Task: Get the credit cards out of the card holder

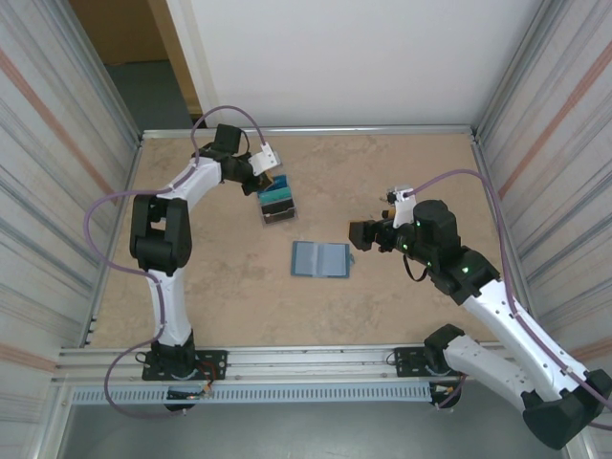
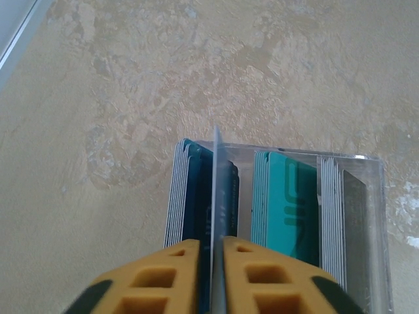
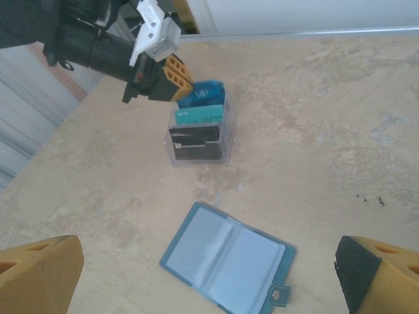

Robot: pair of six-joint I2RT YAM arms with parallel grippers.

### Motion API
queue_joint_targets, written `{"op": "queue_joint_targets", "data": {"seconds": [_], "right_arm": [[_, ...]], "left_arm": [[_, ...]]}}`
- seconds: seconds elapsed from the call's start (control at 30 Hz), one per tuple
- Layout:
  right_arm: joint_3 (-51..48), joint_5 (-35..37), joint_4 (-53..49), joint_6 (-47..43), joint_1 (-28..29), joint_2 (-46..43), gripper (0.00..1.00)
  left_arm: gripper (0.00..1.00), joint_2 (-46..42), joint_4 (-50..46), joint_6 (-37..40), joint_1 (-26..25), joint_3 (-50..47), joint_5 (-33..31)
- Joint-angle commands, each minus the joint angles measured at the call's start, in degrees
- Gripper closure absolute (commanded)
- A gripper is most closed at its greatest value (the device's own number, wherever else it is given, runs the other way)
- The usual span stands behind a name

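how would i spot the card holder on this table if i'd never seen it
On the tan table, look at the very middle: the card holder lies flat and open there. Unlike the clear box of upright credit cards by the left gripper, it is a teal-edged wallet showing two pale grey-blue pocket panels and a small snap tab.

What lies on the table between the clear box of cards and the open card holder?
Nothing lies there: only bare table separates the clear box from the card holder. Both the top external view and the right wrist view show that stretch.
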Motion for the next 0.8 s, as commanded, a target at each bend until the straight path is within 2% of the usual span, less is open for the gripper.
{"op": "queue_joint_targets", "data": {"seconds": [0.0, 0.27, 0.4, 0.47, 0.6, 0.77], "right_arm": [[-0.4, 1.6, -1.1, 1.1, -0.4, -1.3, 0.01], [-0.2, 3.9, -1.6, 0.9, -0.5, -2.8, 0.01], [-1.1, 12.6, -2.6, 2.4, -0.7, -4.3, 0.01], [-2.1, 18.6, -3.4, 4.0, -1.4, -5.2, 0.01], [-4.8, 25.8, -4.4, 5.9, -5.7, -6.0, 0.01], [-7.0, 21.3, -4.3, 7.6, -15.8, -2.6, 0.01]], "left_arm": [[0.77, 0.9, -2.1, 0.5, 0.6, 2.5, 0.3], [0.74, -2.1, -2.8, -0.8, 0.6, 3.0, 0.6], [0.72, -8.0, 1.0, -4.9, 0.6, -1.8, 1.2], [0.64, -12.4, 6.3, -8.6, 0.6, -7.2, -0.3], [0.31, -22.2, 19.4, -18.2, 0.6, -21.3, -6.3], [0.14, -33.2, 30.4, -29.0, 0.7, -37.3, -18.0]]}}
